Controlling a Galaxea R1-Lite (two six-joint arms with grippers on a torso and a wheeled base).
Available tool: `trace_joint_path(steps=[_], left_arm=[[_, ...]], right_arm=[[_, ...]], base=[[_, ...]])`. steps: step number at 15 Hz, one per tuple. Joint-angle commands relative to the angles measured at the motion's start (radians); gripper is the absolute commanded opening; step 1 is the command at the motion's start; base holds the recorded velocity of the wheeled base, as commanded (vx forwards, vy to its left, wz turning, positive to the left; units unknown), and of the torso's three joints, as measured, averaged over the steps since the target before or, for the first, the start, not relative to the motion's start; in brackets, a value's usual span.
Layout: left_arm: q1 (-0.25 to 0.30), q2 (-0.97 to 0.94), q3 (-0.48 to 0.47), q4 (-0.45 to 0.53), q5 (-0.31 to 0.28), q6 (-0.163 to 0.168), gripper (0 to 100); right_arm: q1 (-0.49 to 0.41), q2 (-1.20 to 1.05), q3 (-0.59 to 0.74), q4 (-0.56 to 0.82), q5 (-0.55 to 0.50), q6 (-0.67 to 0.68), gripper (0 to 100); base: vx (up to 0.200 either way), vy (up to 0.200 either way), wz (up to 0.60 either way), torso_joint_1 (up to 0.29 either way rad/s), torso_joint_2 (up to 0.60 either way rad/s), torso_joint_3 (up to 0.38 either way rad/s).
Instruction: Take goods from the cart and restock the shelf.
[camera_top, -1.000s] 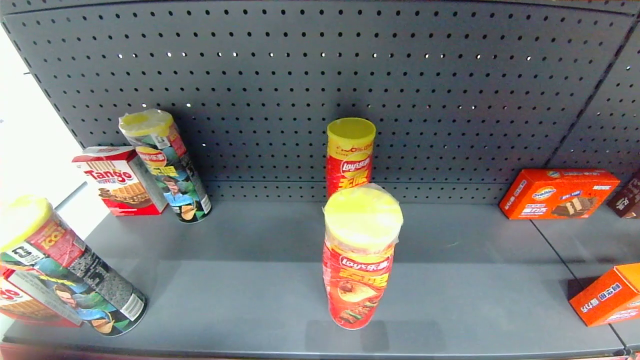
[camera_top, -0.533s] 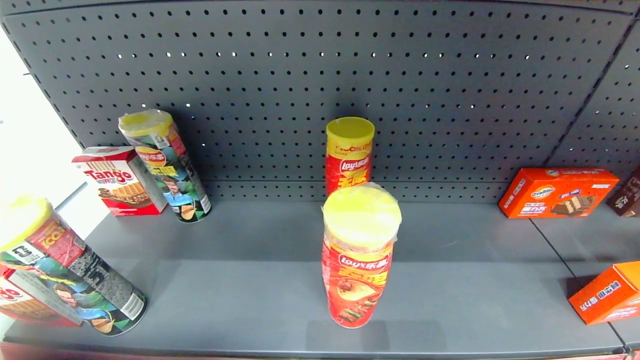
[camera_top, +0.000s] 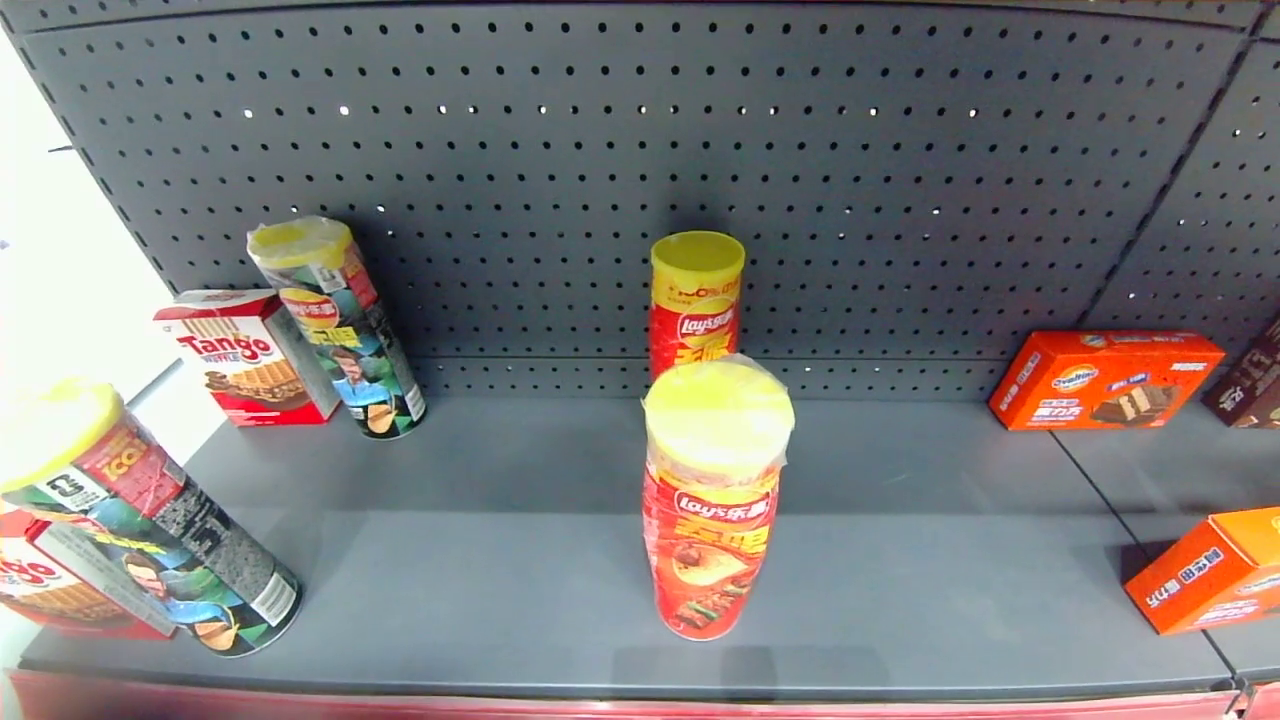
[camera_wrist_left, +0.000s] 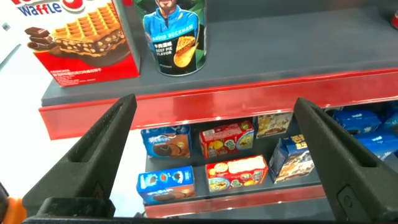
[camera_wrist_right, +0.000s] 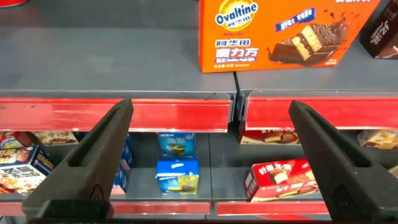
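Evidently the change is in the camera. Over the last second the whole head view has slid, bringing the red front lip (camera_top: 600, 706) into sight, while every item keeps its place against its neighbours. So the head moved, not the stock. Judgement: the last placement looks finished and the robot is backing off. The next item has to come from the cart.

Shelf (camera_top: 480, 560): grey deck. Its lip lies just ahead of both grippers, and the deck runs on beyond it.

Red chip can (camera_top: 712, 500): task item, on the deck near the front edge, well apart from either gripper. I judge it to be further in than both, to the right of the left one and to the left of the right one. Long axis vertical, with no tilt I can make out. Yellow lid up, base on the deck, printed face towards the shelf front. A second red chip can (camera_top: 696, 300) stands directly behind it against the pegboard (camera_top: 640, 150), in the same pose.

Green chip can (camera_wrist_left: 174, 37) and waffle box (camera_wrist_left: 81, 43): on the deck ahead of the left gripper (camera_wrist_left: 214, 109), past the lip.

Orange wafer box (camera_wrist_right: 280, 34): ahead of the right gripper (camera_wrist_right: 211, 109), likewise past the lip.

Both grippers: fingers spread wide, nothing between them.
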Motion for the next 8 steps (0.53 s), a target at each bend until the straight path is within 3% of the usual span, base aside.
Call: trace_joint_path(steps=[1,4,6,8], left_arm=[[0.0,0.001,0.0,0.0,0.001,-0.001,100],[0.0,0.001,0.0,0.0,0.001,-0.001,100],[0.0,0.001,0.0,0.0,0.002,-0.004,100],[0.0,0.001,0.0,0.0,0.002,-0.006,100]], right_arm=[[0.0,0.003,0.0,0.0,-0.001,0.0,100],[0.0,0.003,0.0,0.0,0.001,0.0,100],[0.0,0.003,0.0,0.0,0.001,0.0,100],[0.0,0.003,0.0,0.0,0.001,0.0,100]], base=[[0.0,0.0,0.0,0.0,0.0,0.0],[0.0,0.0,0.0,0.0,0.0,0.0],[-0.2,0.0,0.0,0.01,0.01,-0.007],[0.0,0.0,0.0,0.0,0.0,0.0]])
